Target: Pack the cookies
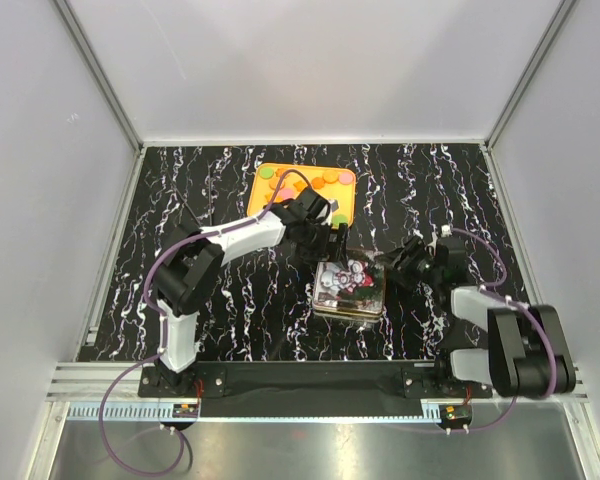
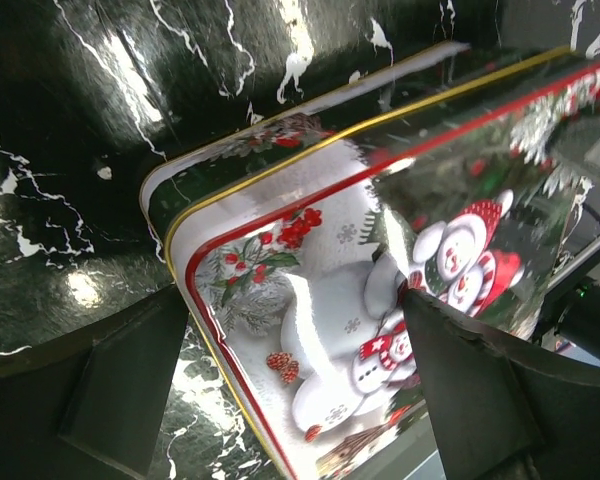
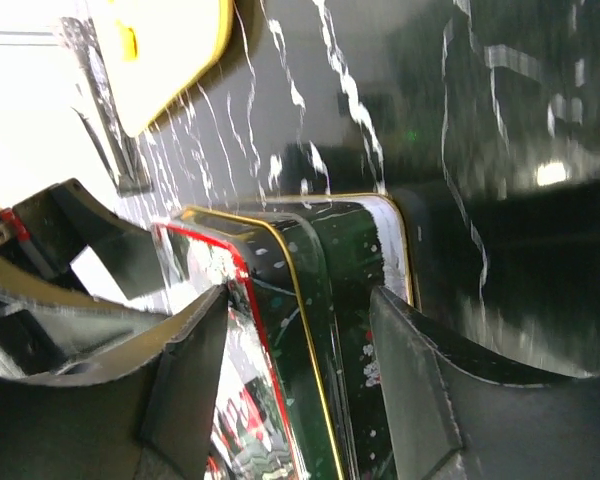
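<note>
The cookies (image 1: 330, 180), small green, orange and pink discs, lie on an orange tray (image 1: 263, 197) at the back. A closed-looking tin with a snowman lid (image 1: 350, 288) sits mid-table. My left gripper (image 1: 332, 240) hangs open over the lid's far edge. In the left wrist view the lid (image 2: 340, 260) fills the wide gap of the left gripper (image 2: 300, 400), slightly offset from the tin's white-rimmed base (image 2: 230, 140). My right gripper (image 1: 398, 268) is at the tin's right side. In the right wrist view the right gripper (image 3: 298, 300) straddles the tin's edge (image 3: 350, 270); whether it grips there is unclear.
Grey walls and metal posts close in the black marbled table (image 1: 200, 300) on three sides. The orange tray's corner (image 3: 170, 50) shows behind the tin in the right wrist view. Purple cables loop beside both arm bases at the near edge.
</note>
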